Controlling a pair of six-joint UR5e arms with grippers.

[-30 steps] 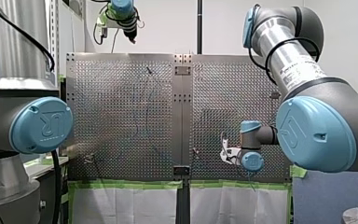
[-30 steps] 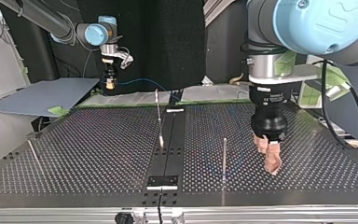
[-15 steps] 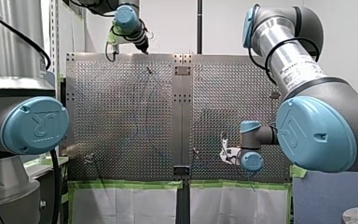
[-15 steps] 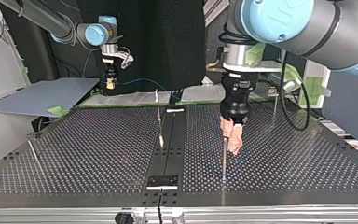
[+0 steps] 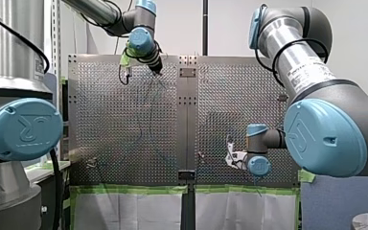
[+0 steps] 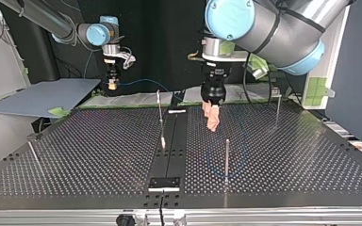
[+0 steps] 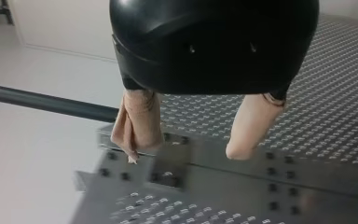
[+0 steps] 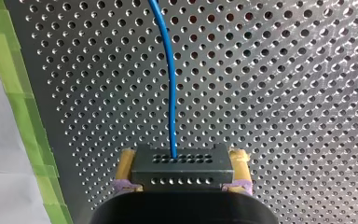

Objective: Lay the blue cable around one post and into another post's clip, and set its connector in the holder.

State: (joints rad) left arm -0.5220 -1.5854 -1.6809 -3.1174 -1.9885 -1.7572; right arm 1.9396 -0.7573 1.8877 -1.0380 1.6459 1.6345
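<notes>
Now, my right gripper (image 8: 183, 156): clamped on the connector (image 8: 177, 173), with its yellow pads (image 8: 127, 168) pressed against the block's two sides.
Connector: a dark block with rows of small holes, held up off the perforated table (image 6: 99, 150). The cable leaves the middle of its front face.
Blue cable (image 8: 170, 84): runs straight ahead from the connector, above the table. In the top view it stretches from my right gripper toward the table's middle. Further on, a faint blue curve lies on the surface round the camera side of the near post (image 6: 226, 155). Whether it touches that post I cannot tell.
My left gripper (image 7: 185, 154): its beige-padded fingers (image 7: 254, 121) stand spread apart, with nothing between them.
Left gripper's place: it hangs above the table, just to the right of the centre strip (image 6: 169, 146) in the top view. It is beyond the near post and apart from it. In the left wrist view a solid strip with screw holes lies under the fingertips.
Right gripper's place: at the top view's far left, well apart from my left gripper. In the right wrist view the table's green tape (image 8: 16, 93) runs along the edge beside it.
Other posts: one thin post (image 6: 159, 106) stands by the centre strip at the far side. Another (image 6: 277, 108) stands at the top view's far right.
</notes>
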